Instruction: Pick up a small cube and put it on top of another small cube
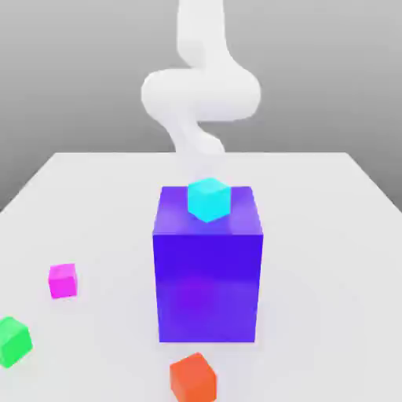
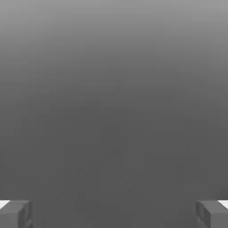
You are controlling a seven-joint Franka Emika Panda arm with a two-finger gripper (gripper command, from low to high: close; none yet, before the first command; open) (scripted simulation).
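Exterior view first, from the biggest thing down: a broad, flat, pale grey-white tabletop [image 1: 330,235] with a matte, unmarked surface runs back to a straight far edge under a plain grey backdrop. In front of that edge rises the smooth, glossy white robot arm [image 1: 200,90], its rounded, tube-like segments curving in soft bends, with the lower part dropping behind the block at the table's centre. That block is a big blue-violet cuboid [image 1: 208,275], taller than wide, with sharp edges, flat faces and a slightly glowing, plastic-like sheen that turns more purple low on the front face. On its top face, near the middle, sits a small cyan cube [image 1: 208,199], turned so one corner faces the camera.

Three more small cubes lie on the table, all with the same clean, solid-coloured, smooth look. An orange-red small cube [image 1: 192,377] rests just in front of the big block. A green small cube [image 1: 13,341] sits at the exterior view's left edge. The small bright magenta-pink cube [image 1: 63,280] lies on the tabletop to the exterior view's left of the big block, well apart from it and a little behind the green one; it is evenly coloured, slightly rotated, and nothing touches it.

Hand view shows the gripper [image 2: 114,213] with its two grey, boxy fingertips [image 2: 15,213] spread wide at opposite edges, nothing between them, against a blank grey gradient.
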